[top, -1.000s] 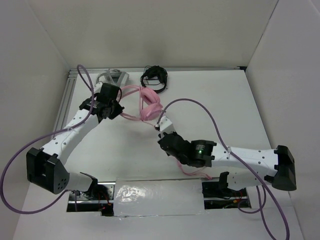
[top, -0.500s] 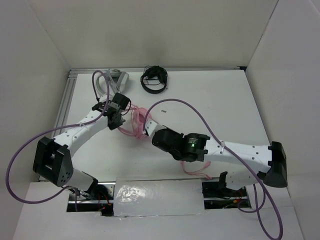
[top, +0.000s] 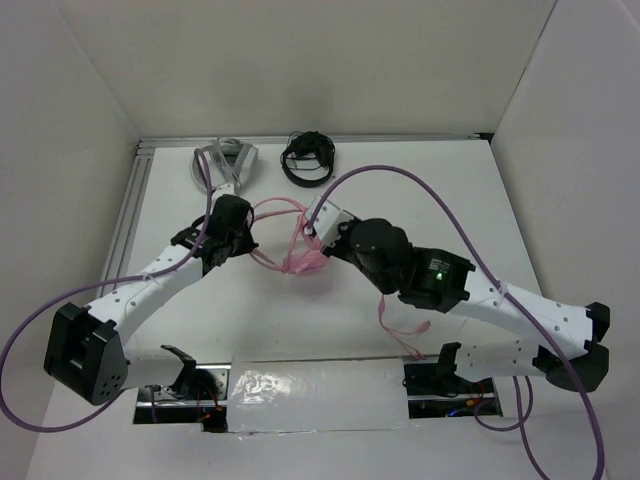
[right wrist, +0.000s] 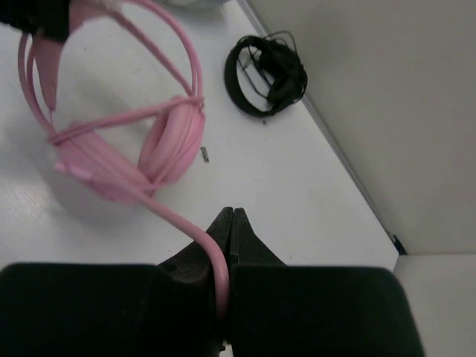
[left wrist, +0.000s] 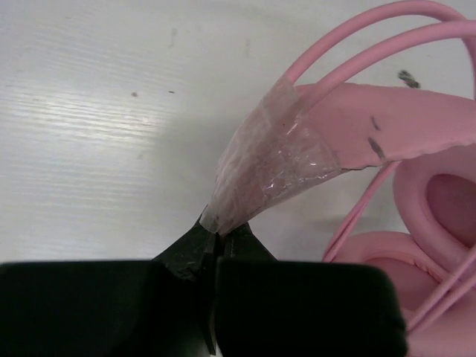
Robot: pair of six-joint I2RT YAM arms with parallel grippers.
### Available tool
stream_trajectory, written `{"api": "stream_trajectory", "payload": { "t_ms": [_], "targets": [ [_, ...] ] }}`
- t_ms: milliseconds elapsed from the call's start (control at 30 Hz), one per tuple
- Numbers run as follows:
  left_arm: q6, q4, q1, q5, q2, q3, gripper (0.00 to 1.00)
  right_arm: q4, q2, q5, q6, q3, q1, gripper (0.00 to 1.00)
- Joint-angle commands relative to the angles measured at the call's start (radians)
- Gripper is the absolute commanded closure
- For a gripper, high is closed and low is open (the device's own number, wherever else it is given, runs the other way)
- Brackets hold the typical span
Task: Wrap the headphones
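Observation:
The pink headphones (top: 301,250) are at the middle of the table, between my two grippers. My left gripper (top: 243,236) is shut on the tape-covered end of their headband pad (left wrist: 271,160), with the earcups (left wrist: 439,204) to its right. My right gripper (top: 317,219) is shut on the thin pink cable (right wrist: 195,232), which runs from the jaws to the earcups (right wrist: 152,152) and lies across them in a turn. In the top view the rest of the cable (top: 402,330) trails under the right arm toward the near edge.
Black headphones (top: 308,158) (right wrist: 266,73) lie coiled by the back wall. Grey headphones (top: 224,160) lie to their left, just beyond my left gripper. A foil-covered strip (top: 318,398) runs along the near edge between the arm bases.
The left gripper has drawn the headphones toward the near side and right. The right gripper swung in toward the earcups, then away and right, carrying the cable across them.

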Motion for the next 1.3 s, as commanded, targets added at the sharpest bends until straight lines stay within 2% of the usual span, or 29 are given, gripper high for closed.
{"api": "stream_trajectory", "payload": {
  "t_ms": [0,67,133,167,267,367,467,600,700,767,933,1033,1133,1233,1267],
  "targets": [
    [0.145,0.195,-0.022,0.077,-0.073,-0.06,1.0,0.169,-0.038,-0.111,-0.099,0.117,-0.065,1.0],
    [0.213,0.249,-0.039,0.139,-0.116,-0.116,1.0,0.174,-0.009,-0.142,-0.113,0.137,-0.097,1.0],
    [0.257,0.332,-0.045,0.273,-0.226,-0.172,1.0,0.181,0.017,-0.206,-0.102,0.141,-0.183,1.0],
    [0.269,0.332,-0.046,0.274,-0.227,-0.19,1.0,0.181,0.023,-0.207,-0.087,0.14,-0.183,1.0],
    [0.323,0.377,-0.051,0.412,-0.372,-0.247,1.0,0.213,0.025,-0.352,-0.033,0.112,-0.307,1.0],
    [0.28,0.323,-0.051,0.469,-0.472,-0.268,1.0,0.261,0.008,-0.489,0.023,0.066,-0.399,1.0],
    [0.258,0.308,-0.054,0.49,-0.54,-0.29,1.0,0.341,-0.017,-0.562,0.056,-0.018,-0.443,0.93],
    [0.297,0.331,-0.052,0.674,-0.606,-0.292,1.0,0.359,0.012,-0.688,0.103,-0.067,-0.515,0.9],
    [0.297,0.344,-0.054,0.726,-0.647,-0.276,1.0,0.373,0.04,-0.755,0.14,-0.087,-0.541,0.89],
    [0.294,0.351,-0.052,0.751,-0.656,-0.244,1.0,0.439,0.049,-0.802,0.161,-0.135,-0.547,0.89],
    [0.282,0.37,-0.052,0.889,-0.663,-0.154,1.0,0.546,0.129,-0.992,0.223,-0.166,-0.556,0.8],
    [0.266,0.365,-0.052,0.908,-0.663,-0.108,1.0,0.606,0.166,-1.049,0.282,-0.179,-0.553,0.8],
    [0.246,0.342,-0.052,0.822,-0.655,-0.059,1.0,0.725,0.161,-1.058,0.333,-0.254,-0.555,0.8],
    [0.226,0.292,-0.052,0.73,-0.646,-0.01,1.0,0.827,0.132,-0.995,0.388,-0.328,-0.552,0.82],
    [0.22,0.282,-0.054,0.711,-0.646,-0.003,1.0,0.851,0.118,-0.966,0.404,-0.345,-0.553,0.87]
  ]
}}
